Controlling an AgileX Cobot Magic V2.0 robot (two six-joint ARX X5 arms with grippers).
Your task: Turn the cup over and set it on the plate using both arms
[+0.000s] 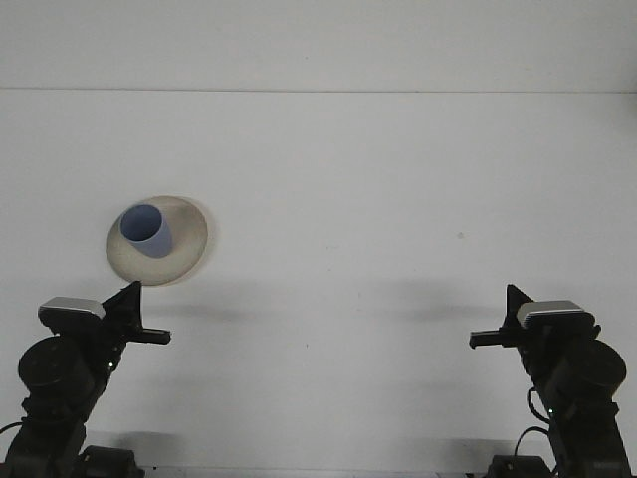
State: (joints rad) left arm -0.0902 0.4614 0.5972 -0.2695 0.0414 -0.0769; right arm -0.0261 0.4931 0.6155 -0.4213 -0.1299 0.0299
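A blue cup (145, 230) stands mouth-up on a cream plate (189, 244) at the left of the white table. My left gripper (132, 294) sits low at the front left, just below the plate's near rim and apart from it, its fingers shut to a single point with nothing held. At the front right my right gripper (516, 297) is likewise shut and empty, far from the cup and plate.
The white table (358, 199) runs back to a pale wall. Both arm bases stand at the front corners, with the table's near edge just in front of them.
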